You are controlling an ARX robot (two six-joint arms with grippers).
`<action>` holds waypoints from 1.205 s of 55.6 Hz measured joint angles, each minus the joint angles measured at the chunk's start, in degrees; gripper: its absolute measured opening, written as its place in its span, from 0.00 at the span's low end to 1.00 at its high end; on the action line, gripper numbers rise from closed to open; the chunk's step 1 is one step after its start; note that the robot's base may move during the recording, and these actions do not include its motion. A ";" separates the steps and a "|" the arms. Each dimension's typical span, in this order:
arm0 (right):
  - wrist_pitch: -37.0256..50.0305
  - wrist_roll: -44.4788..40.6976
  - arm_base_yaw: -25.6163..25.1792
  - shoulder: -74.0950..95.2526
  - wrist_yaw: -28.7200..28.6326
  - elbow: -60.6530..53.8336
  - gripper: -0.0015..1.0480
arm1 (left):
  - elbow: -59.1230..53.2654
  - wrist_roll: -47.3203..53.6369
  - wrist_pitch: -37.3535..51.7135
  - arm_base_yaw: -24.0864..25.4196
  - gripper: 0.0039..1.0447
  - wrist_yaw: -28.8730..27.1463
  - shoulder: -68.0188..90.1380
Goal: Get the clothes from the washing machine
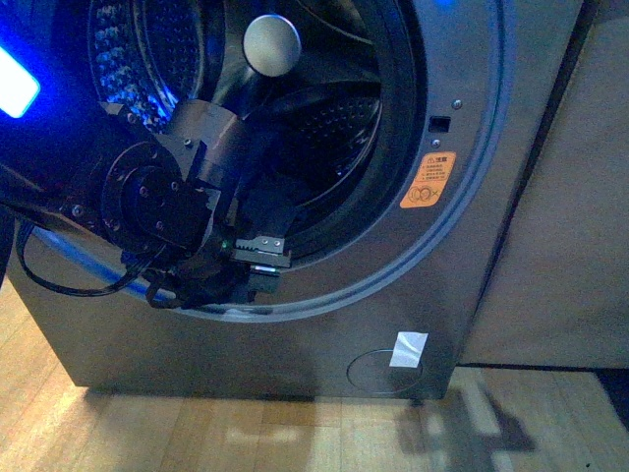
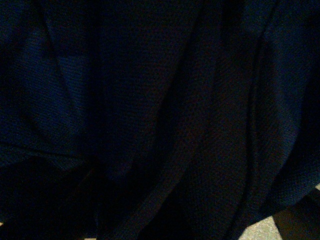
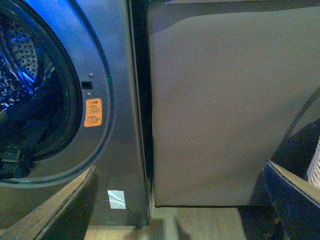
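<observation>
The grey washing machine (image 1: 491, 118) stands with its round opening and perforated steel drum (image 1: 334, 123) showing. My left arm reaches into the lower part of the opening, and my left gripper (image 1: 257, 258) sits at the bottom rim, shut on the clothes. The dark navy clothes (image 2: 150, 110) fill the whole left wrist view in limp folds and hide the jaws. In the front view I cannot tell the fabric from the black arm. My right gripper (image 3: 175, 220) is open and empty, facing the machine's right edge (image 3: 120, 100), with both fingers (image 3: 50, 210) wide apart.
A second grey washing machine stands tight against the machine's right side and also shows in the right wrist view (image 3: 220, 100). An orange sticker (image 1: 428, 180) and white tape (image 1: 408, 348) mark the front panel. A blue light (image 1: 15, 84) glows at left. Wooden floor (image 1: 295, 433) lies below.
</observation>
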 joint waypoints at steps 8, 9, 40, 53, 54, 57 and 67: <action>0.00 0.00 0.00 0.00 0.00 0.00 0.93 | -0.76 1.49 1.05 0.94 0.65 -0.35 0.00; 0.00 0.00 0.00 0.00 0.00 0.00 0.93 | -0.83 1.66 1.14 1.11 0.62 -0.35 -0.02; 0.00 0.00 0.00 0.00 0.00 0.00 0.93 | -14.05 4.72 12.81 2.78 0.06 6.80 -13.18; 0.00 0.00 0.00 0.00 -0.02 0.00 0.93 | -21.97 5.22 15.04 2.73 0.06 11.63 -26.36; 0.00 0.00 0.00 0.00 0.00 0.00 0.93 | -22.73 5.20 15.02 2.73 0.06 12.37 -27.85; 0.00 0.00 0.00 0.00 0.00 0.00 0.93 | -24.09 5.20 14.84 2.69 0.06 13.77 -30.77; 0.00 0.00 0.00 0.00 0.00 0.00 0.93 | -27.06 5.42 11.54 1.25 0.06 20.41 -45.90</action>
